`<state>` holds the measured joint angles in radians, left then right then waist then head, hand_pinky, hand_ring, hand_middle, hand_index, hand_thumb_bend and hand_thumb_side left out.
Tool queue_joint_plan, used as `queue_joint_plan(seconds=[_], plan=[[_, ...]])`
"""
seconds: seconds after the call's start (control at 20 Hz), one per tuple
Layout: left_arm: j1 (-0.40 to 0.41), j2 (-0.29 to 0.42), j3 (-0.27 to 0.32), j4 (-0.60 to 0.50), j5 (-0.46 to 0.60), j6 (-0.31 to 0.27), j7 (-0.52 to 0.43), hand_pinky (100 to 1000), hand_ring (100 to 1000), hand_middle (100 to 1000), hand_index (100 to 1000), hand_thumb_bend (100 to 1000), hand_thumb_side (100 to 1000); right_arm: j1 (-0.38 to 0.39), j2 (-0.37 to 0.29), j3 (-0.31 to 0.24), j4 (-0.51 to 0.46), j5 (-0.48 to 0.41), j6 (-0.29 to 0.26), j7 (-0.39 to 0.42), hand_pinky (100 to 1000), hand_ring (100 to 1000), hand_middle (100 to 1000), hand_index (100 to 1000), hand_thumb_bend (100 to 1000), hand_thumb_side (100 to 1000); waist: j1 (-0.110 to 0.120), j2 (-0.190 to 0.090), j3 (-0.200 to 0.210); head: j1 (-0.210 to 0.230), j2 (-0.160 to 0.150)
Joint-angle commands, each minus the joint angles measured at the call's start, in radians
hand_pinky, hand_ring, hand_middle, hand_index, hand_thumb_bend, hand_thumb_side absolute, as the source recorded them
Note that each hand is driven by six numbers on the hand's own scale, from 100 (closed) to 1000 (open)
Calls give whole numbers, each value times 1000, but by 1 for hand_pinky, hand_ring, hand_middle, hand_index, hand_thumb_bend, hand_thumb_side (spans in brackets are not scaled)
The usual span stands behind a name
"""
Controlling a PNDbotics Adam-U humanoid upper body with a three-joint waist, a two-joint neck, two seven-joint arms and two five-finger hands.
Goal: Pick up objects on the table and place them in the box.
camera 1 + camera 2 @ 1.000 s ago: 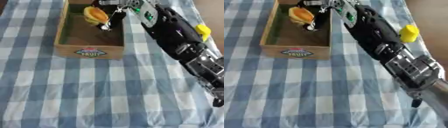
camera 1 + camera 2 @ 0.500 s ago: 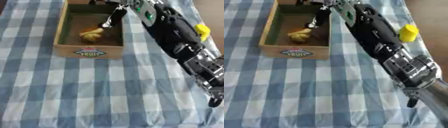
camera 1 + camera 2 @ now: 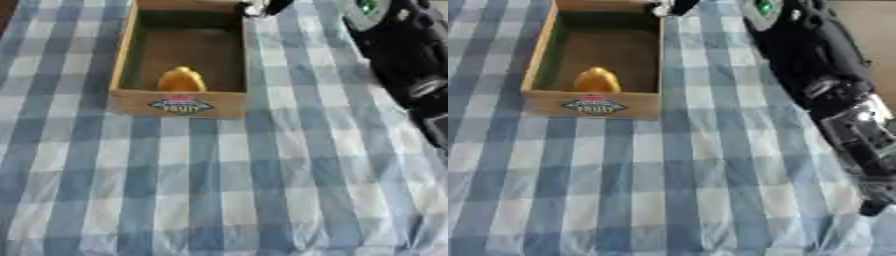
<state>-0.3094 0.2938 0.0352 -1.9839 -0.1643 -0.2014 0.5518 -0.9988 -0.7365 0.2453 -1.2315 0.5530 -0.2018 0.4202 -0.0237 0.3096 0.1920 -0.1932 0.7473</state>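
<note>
Dropped from the right hand [image 3: 265, 6], the yellow-orange rounded fruit [image 3: 181, 79] now lies inside the open wooden box [image 3: 123, 55], against its near wall. Hand has drawn back to the box's far right corner; cannot tell its finger state. Blue-white checked cloth covers the surface [image 3: 219, 190].

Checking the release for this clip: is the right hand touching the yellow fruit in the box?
Apart. In the left eye view the yellow fruit lies at the box's near end, while the right hand is up by the far corner, bare box floor between them.
</note>
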Motion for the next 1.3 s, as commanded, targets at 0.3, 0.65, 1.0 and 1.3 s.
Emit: queue_joint_plan(seconds=[0.3,0.65,1.0,1.3], plan=[[-5,32,12,-16,-9,2,9,743,774,711,745,143,475,305,-318,-115,-206,-146,70,-54,881,970,837,920,397,352,15,-20,-13,28,5],[-5,31,11,-16,-9,4,6,743,774,712,745,140,476,453,-387,-149,-246,-161,82,-76,884,970,840,923,415,348,19,-17,-16,28,-1],[-3,30,11,-16,-10,5,5,743,774,712,744,139,478,512,-391,-179,-193,-160,103,-99,883,970,840,922,412,326,19,-18,-18,34,-9],[-3,29,10,-16,-9,6,1,742,774,712,744,136,478,510,-381,-181,-126,-150,102,-102,883,971,841,923,418,349,23,-17,-20,34,-12]])
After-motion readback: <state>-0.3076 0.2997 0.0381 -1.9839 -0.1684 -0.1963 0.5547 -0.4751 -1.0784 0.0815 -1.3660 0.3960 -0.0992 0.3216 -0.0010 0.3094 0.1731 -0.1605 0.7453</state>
